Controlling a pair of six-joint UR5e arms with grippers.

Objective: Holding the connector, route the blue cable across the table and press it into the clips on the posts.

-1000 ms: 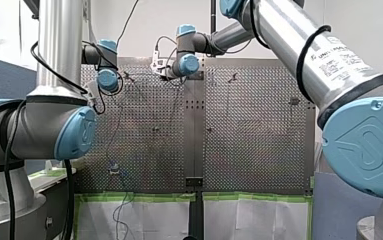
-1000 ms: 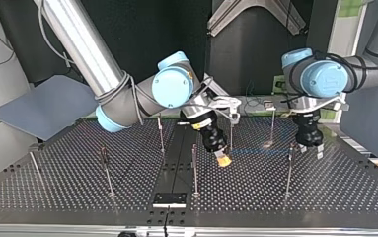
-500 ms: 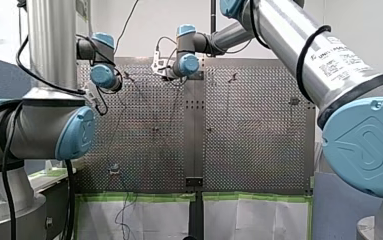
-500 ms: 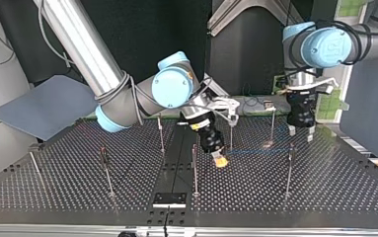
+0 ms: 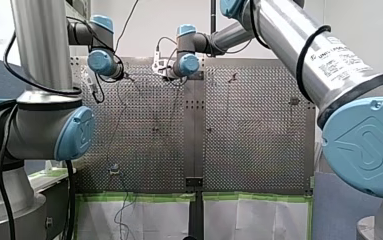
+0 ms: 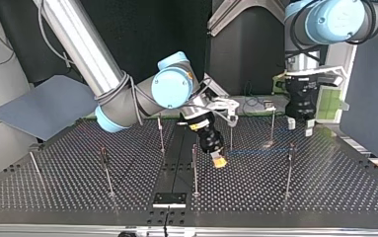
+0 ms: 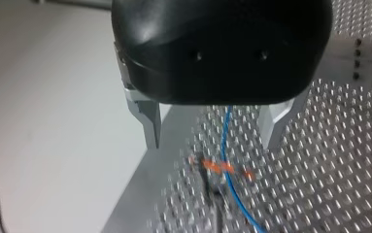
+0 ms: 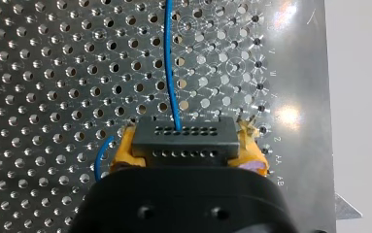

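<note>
The table (image 8: 293,73) is shiny bare metal, the connector (image 8: 183,140) matt and probably plastic, the blue cable (image 8: 169,58) smooth.

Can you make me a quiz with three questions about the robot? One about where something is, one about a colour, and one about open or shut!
1. Where is the black connector? A in my right gripper; B in my left gripper; C loose on the table.
2. What colour is the cable? A red; B blue; C green.
3. How is my left gripper? A open; B shut on the cable; C shut on the connector.
Answers: 1 A, yellow pads clamp it on both sides; 2 B, a blue line leaves the connector; 3 A, its fingers stand wide apart, clear of the cable.
</note>
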